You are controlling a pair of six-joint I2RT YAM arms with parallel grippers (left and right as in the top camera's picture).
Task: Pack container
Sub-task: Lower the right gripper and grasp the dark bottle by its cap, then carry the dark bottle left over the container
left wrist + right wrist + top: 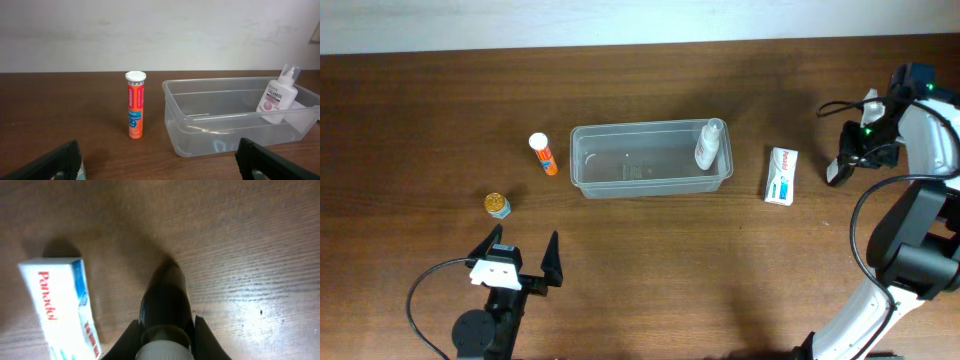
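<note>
The clear container (620,190) (200,125) stands mid-table with a white pump bottle (709,145) (277,100) leaning in its right end. An orange tube (544,154) (135,105) stands upright left of it. A white medicine box (781,175) (60,305) lies to the container's right. Further right, my right gripper (838,172) (165,330) has its jaws against both sides of a dark bottle (165,300) with a white cap, upright. My left gripper (517,250) (160,165) is open near the front edge, holding nothing.
A small jar with a gold lid (497,205) sits on the wood at the left, just behind my left gripper. The right arm's base and cables (910,250) occupy the right edge.
</note>
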